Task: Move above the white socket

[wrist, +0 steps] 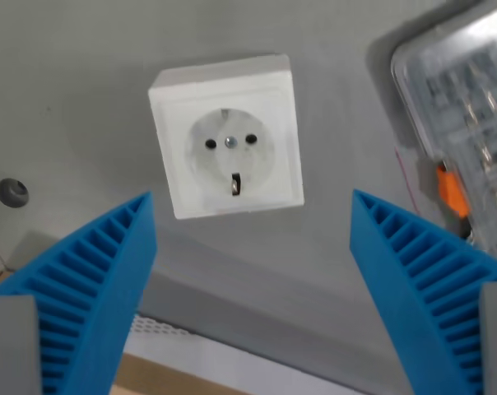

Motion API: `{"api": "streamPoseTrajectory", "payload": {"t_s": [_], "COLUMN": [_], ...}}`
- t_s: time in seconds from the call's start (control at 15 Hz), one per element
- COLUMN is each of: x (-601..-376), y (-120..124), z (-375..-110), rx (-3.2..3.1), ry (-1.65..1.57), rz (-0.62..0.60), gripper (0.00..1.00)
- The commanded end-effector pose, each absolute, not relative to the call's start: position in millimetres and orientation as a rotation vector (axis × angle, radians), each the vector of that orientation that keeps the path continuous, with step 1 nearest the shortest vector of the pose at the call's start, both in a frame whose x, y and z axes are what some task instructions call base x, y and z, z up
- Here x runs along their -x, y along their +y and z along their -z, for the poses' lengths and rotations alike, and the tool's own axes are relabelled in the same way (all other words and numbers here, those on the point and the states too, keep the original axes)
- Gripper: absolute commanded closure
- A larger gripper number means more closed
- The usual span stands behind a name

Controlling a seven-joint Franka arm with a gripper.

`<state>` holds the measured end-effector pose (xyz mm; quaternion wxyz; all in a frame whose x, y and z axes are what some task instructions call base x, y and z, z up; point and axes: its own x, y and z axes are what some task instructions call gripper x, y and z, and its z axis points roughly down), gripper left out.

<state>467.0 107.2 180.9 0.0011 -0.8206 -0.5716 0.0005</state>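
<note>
blue ribbed fingers, two of them, nearest the lens: one at the wrist view's lower left, one at the lower right, tips well apart. gripper spread wide, nothing between the jaws.

item, far left: small round screw head sunk in the grey surface.

item, lower left to centre: grey raised ledge running diagonally under the fingers, with a pale strip and a brown edge below it at the bottom of the view; what these belong to cannot be told.

item, centre: white socket, square housing, round recess with two dark pin holes, a centre screw and an earth contact. lies flat on the surface, slightly rotated, above the midpoint between the fingertips in the picture and a touch toward the wrist view's left.

item, right: clear plastic case, cut off by the frame edge, contents blurred; an orange part at its lower side and a thin red line beside it.

surface: plain grey table, matte, open around the socket.

step in hand, as judged: approach nearly done, socket in view but not yet centred between the fingers.

next move, as judged: a short shift toward the socket, keeping height and staying off the clear case at the right.
</note>
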Motion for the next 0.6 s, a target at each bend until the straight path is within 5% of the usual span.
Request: {"api": "streamPoseTrajectory", "payload": {"t_s": [0.07,0.6], "x": [-460.6,-460.0], "y": [109.9,114.6], "z": [-175.3,-171.9], "rx": [2.394,2.414], "ry": [-1.956,-1.928], "rz": [0.219,0.216], "gripper": [0.00,0.00]}}
